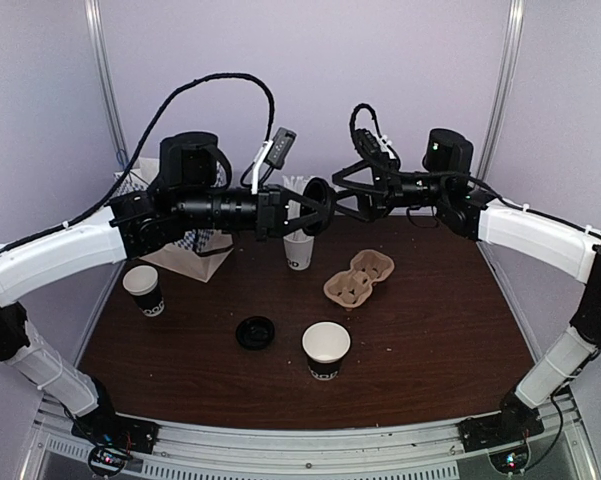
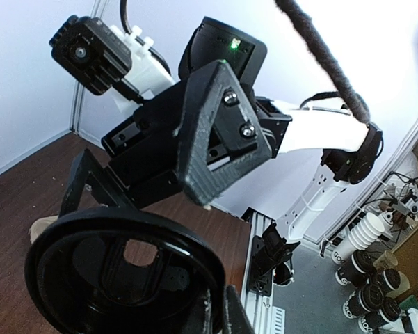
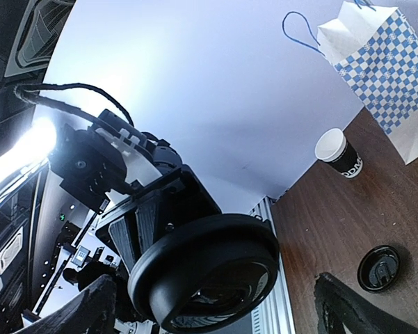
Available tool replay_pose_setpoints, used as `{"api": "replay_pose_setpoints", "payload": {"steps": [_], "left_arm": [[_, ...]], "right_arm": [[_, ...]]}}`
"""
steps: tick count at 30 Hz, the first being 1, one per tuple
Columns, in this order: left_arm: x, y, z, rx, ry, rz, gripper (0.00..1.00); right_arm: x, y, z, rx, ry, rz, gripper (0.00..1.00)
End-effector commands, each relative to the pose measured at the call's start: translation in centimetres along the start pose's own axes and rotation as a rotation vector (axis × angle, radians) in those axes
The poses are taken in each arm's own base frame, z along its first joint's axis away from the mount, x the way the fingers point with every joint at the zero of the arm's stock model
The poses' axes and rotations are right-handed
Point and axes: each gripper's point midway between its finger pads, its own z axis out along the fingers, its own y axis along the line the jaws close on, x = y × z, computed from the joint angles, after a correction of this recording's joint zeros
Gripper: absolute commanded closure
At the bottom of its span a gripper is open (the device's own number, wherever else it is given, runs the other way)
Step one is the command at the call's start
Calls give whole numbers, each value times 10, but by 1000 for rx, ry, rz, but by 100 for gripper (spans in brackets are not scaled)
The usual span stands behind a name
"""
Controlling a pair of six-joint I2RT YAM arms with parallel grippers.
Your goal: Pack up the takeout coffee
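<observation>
We see the checked bag (image 1: pixel 195 250) at the far left corner of the table (image 1: pixel 440 330). Above the middle the left hand (image 1: pixel 302 208) pinches a black lid (image 3: pixel 209 268), the right hand (image 1: pixel 342 193) spread beside it. One open cup (image 1: pixel 326 352) stands near the front edge, a second cup (image 1: pixel 144 291) near the left edge; which is the takeout coffee we cannot tell.

Paper bag (image 1: pixel 195 250) back-left on table (image 1: pixel 430 330). Left cup (image 1: pixel 143 290) just in front of bag, near left edge. White cup (image 1: pixel 298 252) at back centre, right of bag. Cup carrier (image 1: pixel 358 278) right of white cup, a little nearer. Loose lid (image 1: pixel 255 332) lies front centre; front cup (image 1: pixel 326 350) stands just right of it, nearer still. Raised lid (image 1: pixel 318 207) in left gripper (image 1: pixel 308 212), above white cup; right gripper (image 1: pixel 340 195) just right of raised lid, apart
</observation>
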Motion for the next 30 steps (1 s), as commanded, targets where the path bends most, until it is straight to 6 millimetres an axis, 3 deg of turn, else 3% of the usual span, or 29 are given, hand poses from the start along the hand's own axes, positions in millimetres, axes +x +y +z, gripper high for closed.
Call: {"api": "replay_pose_setpoints", "payload": {"steps": [1, 16, 30], "left_arm": [[-30, -21, -15, 51, -119, 64, 95], [-28, -25, -17, 83, -153, 70, 94], [-23, -24, -19, 80, -155, 76, 93]], "right_arm": [[5, 12, 9, -68, 16, 6, 2], [22, 25, 24, -150, 51, 43, 8], [30, 28, 29, -167, 70, 34, 26]]}}
